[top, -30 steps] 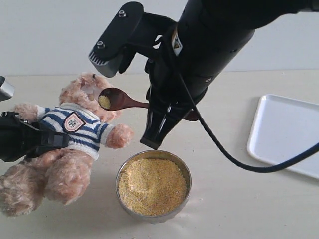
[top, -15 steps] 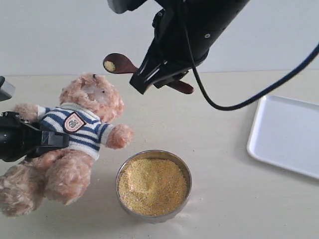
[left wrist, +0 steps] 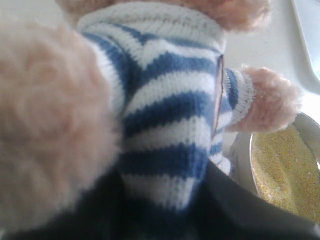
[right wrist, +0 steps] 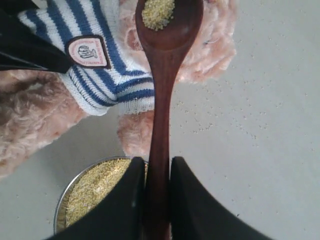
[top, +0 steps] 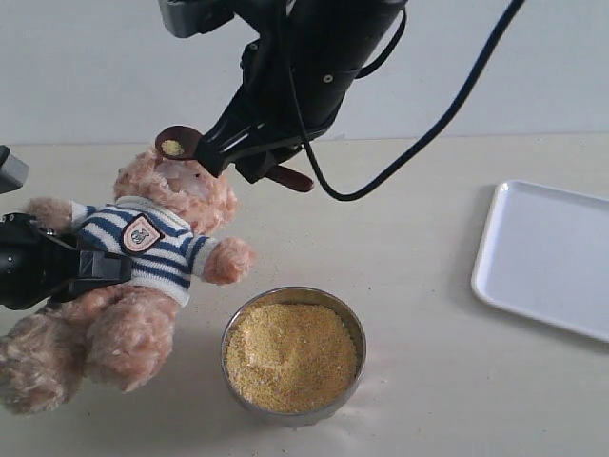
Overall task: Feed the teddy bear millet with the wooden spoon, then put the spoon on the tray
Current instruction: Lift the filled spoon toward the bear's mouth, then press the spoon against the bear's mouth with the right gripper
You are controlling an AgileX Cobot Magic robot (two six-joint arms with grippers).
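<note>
One wooden spoon, pinched at the handle by the right gripper, is held upper left over the one teddy bear's head. The bear's torso is clamped by the left gripper. One tray, right edge.

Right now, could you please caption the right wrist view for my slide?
Right hand holds spoon of millet above the bear.

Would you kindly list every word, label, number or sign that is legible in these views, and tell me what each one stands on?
The chest badge on the teddy bear: a dark emblem, too blurred to read as letters.
The wooden spoon, steel bowl and tray: no text shows.
Nothing else legible appears in any view.
</note>
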